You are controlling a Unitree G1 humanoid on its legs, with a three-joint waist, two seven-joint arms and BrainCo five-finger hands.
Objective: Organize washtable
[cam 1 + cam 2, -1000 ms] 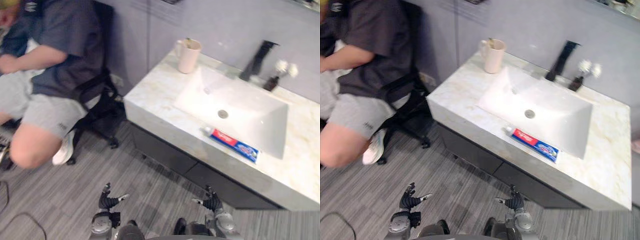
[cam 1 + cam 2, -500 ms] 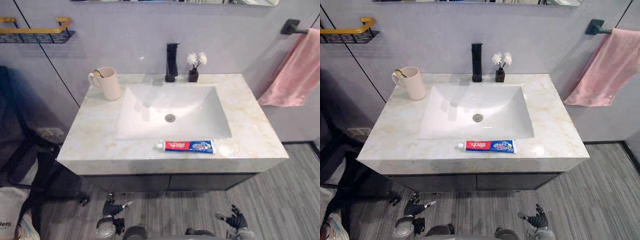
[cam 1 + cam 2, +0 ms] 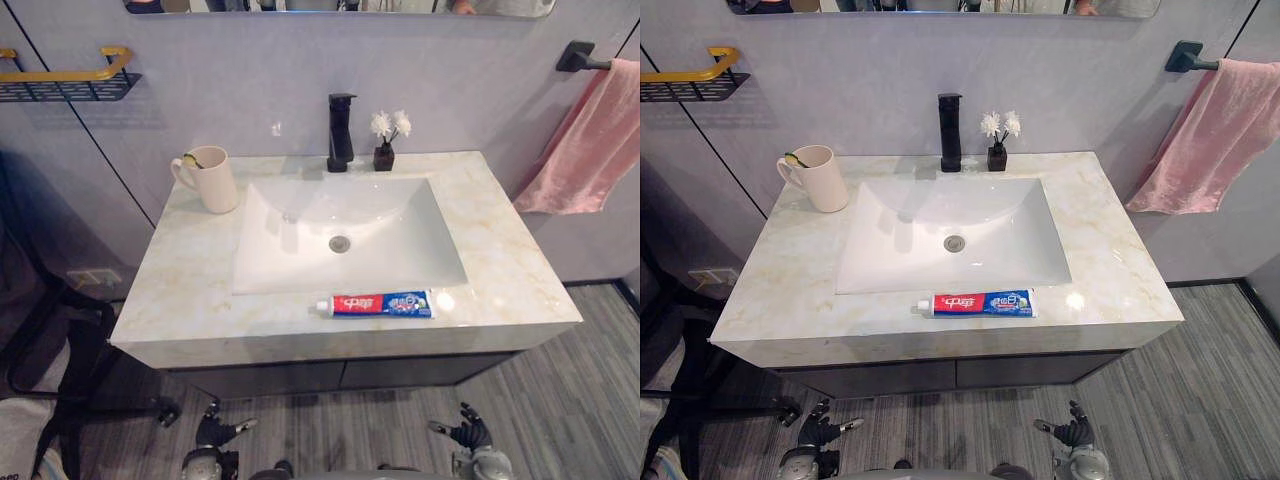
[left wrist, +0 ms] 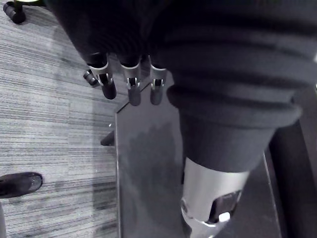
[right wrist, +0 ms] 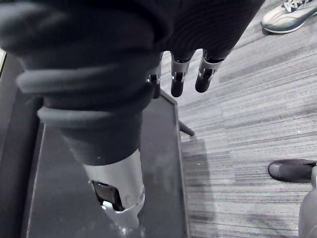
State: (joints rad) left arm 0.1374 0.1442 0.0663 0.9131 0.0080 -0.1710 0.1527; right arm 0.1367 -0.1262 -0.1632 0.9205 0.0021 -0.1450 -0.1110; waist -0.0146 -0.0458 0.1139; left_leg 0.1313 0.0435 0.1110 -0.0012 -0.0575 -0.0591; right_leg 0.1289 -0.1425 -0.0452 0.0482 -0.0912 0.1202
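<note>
The marble washtable stands in front of me with a white sink set in its middle. A red-and-blue toothpaste tube lies flat along the front edge, just past the sink. At the back left a cream cup stands upright with a small yellow-green item in it. My left hand and right hand hang low near the floor, below the counter and well apart from everything on it. Both are open and hold nothing, their fingers straight in the wrist views.
A black faucet and a small dark vase of white flowers stand behind the sink. A pink towel hangs on the right wall, a gold-railed shelf on the left. A dark cabinet sits under the counter; a black chair base is at lower left.
The camera has swung from a seated person at the left to face the washtable squarely. Nothing on the counter has moved, and both hands still hang low and open.
</note>
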